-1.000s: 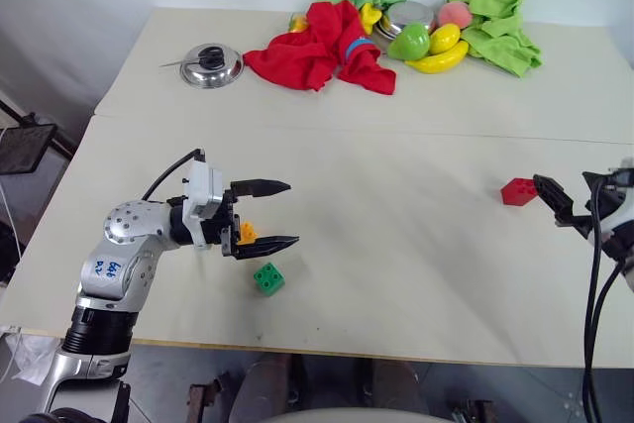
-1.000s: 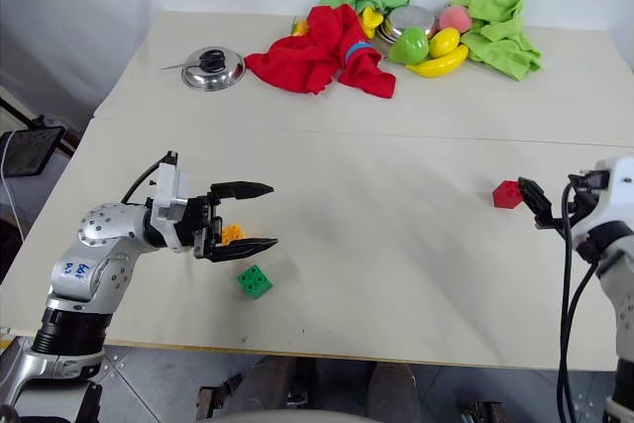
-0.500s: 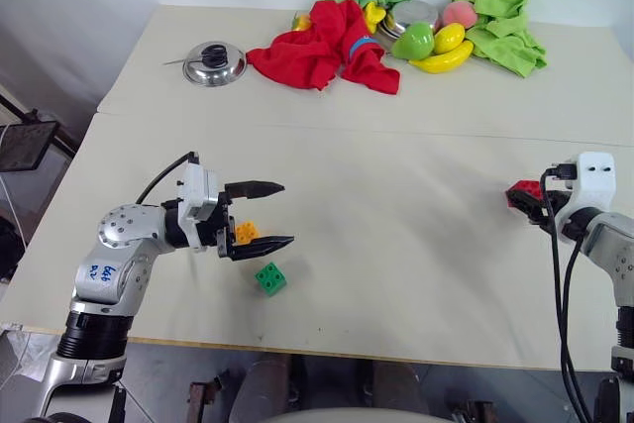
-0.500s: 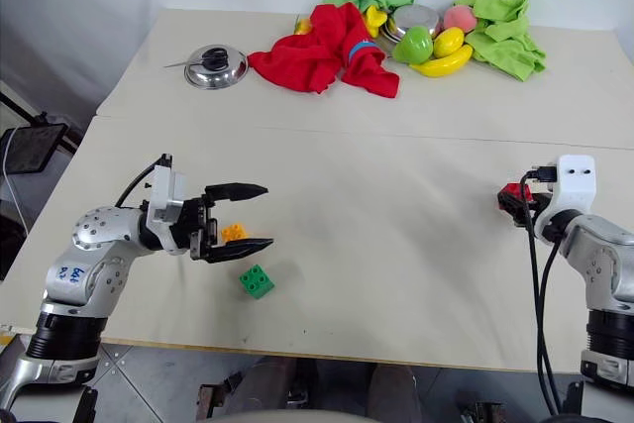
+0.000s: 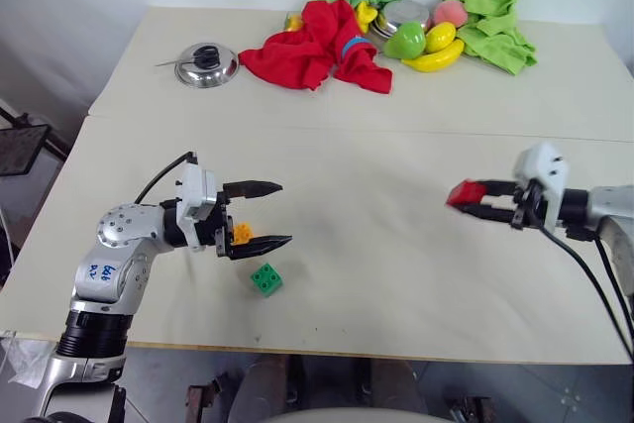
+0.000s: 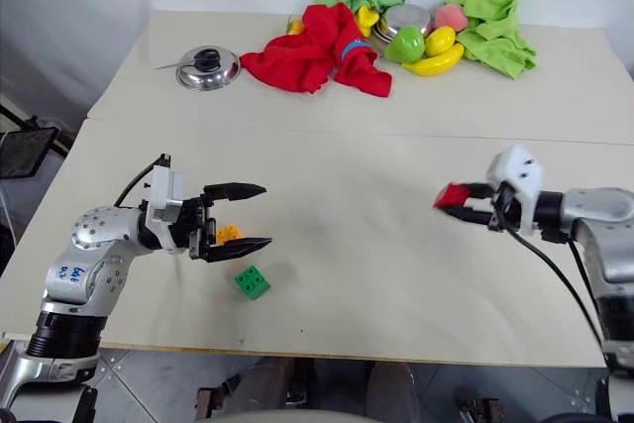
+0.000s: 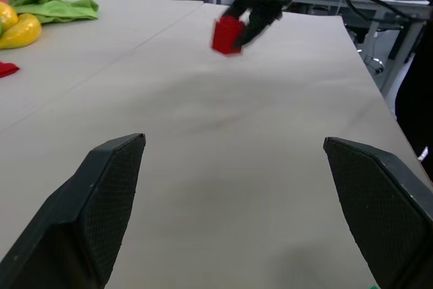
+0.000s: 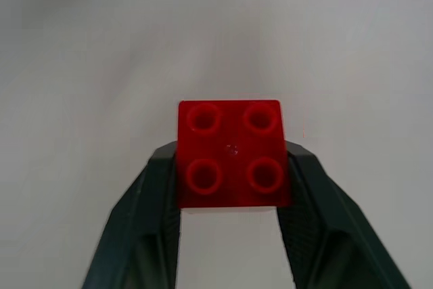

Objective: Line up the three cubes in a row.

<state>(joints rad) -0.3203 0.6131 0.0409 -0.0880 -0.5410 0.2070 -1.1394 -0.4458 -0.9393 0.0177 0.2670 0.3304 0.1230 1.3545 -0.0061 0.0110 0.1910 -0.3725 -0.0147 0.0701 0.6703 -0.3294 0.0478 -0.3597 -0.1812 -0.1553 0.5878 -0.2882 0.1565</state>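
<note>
On worktop (image 5: 396, 274), pale, seamed across the middle; clock directions read from worktop centre in the head views.

Red cube (image 5: 464, 192): at 3 o'clock, lifted clear of the surface, clamped by two opposite side faces between the fingers of the right gripper (image 5: 474, 202); studs facing the wrist camera, four in a square.

Orange-yellow cube (image 5: 241, 233): at 8 o'clock, resting on the surface, seen between the fingers of the left gripper (image 5: 267, 215), jaws spread wide and level, nothing held; whether touching it, cannot tell.

Green cube (image 5: 265, 278): at 7 o'clock, just beside the orange-yellow one, nearer the front edge, studs up, turned slightly askew.

Handling, judged: hard moulded plastic, light, rigid, not fragile; smooth faces likely slippery, so best taken on two flat opposite sides, mid-height, never across studs or corners. Small enough to twist or squirt out under an off-centre pinch.

Clutter at 12 o'clock, well apart from cubes: red cloth (image 5: 312, 47), green cloths (image 5: 487, 22), plastic fruits (image 5: 431, 44), metal bowl (image 5: 403, 15); pan lid (image 5: 206, 64) at 11 o'clock.
</note>
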